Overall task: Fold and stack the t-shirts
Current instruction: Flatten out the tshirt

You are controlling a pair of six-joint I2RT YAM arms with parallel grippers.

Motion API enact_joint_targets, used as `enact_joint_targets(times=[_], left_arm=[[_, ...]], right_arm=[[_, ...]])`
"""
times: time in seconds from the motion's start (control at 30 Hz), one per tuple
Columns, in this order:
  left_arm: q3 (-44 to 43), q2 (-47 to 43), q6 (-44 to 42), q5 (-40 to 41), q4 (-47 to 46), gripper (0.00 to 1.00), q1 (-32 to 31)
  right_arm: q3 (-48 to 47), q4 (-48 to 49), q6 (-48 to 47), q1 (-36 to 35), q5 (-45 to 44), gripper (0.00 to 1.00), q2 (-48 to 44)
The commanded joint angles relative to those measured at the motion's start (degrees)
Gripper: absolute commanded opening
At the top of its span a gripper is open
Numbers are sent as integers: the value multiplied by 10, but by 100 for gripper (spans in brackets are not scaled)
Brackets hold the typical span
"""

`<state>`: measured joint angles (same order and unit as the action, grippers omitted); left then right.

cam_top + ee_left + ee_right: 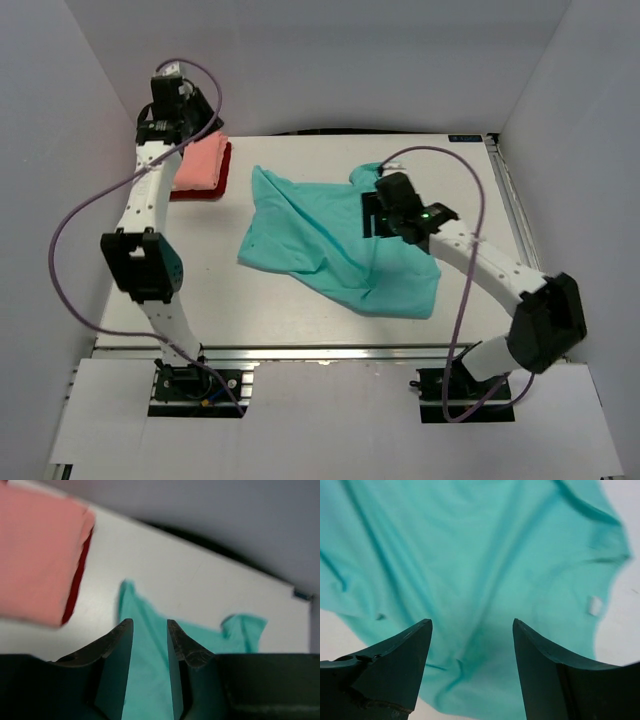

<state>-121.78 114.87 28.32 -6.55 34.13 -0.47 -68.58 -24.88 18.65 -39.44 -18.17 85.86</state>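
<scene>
A teal t-shirt (330, 245) lies crumpled and partly spread on the middle of the table. A folded salmon-pink t-shirt (200, 160) rests on a folded dark red t-shirt (200, 194) at the back left. My left gripper (185, 110) hangs high over that stack, open, with nothing between its fingers (176, 642). In the left wrist view the pink shirt (35, 555) and the red edge (77, 580) sit at the left, and the teal shirt (145, 680) shows far behind the left gripper (150, 630). My right gripper (378, 215) hovers well above the teal shirt (470, 555), wide open (472, 625) and holding nothing.
White walls close in the table (300, 310) at the back and on both sides. A metal rail (510, 200) runs along the right edge. The purple cable of each arm loops out over the table.
</scene>
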Motion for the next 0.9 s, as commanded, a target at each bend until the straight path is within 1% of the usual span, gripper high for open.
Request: enact_joint_targets(times=[0.0,0.03,0.07,0.1,0.13,0.17,0.2,0.3,0.33,0.37,0.43,0.47,0.6,0.77,0.87], left_arm=[[146,-112,-59,47,89,44,4],[221,-137,-67,53,95,42,4],[258,-161,-75,83,100,40,4],[292,-183,-78,88,103,39,3],[359,-229,-82,85,96,38,4],[389,-249,-85,85,94,38,4],[444,-286,-85,80,88,38,4],[509,-332,-78,66,83,38,3],[551,-360,-77,65,77,38,2],[573,-375,-78,47,73,39,1],[614,-413,-76,40,61,39,-1],[651,-426,-72,33,53,40,-2],[721,-472,-44,8,-25,49,-6],[775,-487,-7,-13,-106,51,-10],[791,-475,13,-18,-153,52,-15]], right_arm=[[36,-45,-1,59,10,72,-81],[55,-60,2,73,10,69,-92],[67,-63,5,81,13,69,-116],[78,-67,9,86,16,69,-128],[91,-71,15,97,16,69,-140],[119,-76,23,102,19,69,-165],[146,-78,28,117,22,69,-178],[181,-90,52,141,50,69,-219],[193,-96,60,157,57,70,-234],[216,-100,66,163,74,69,-241],[237,-104,79,177,89,70,-260],[258,-105,81,179,89,70,-265],[295,-107,87,200,82,72,-288],[299,-113,93,222,88,74,-287],[299,-110,103,231,95,74,-285]])
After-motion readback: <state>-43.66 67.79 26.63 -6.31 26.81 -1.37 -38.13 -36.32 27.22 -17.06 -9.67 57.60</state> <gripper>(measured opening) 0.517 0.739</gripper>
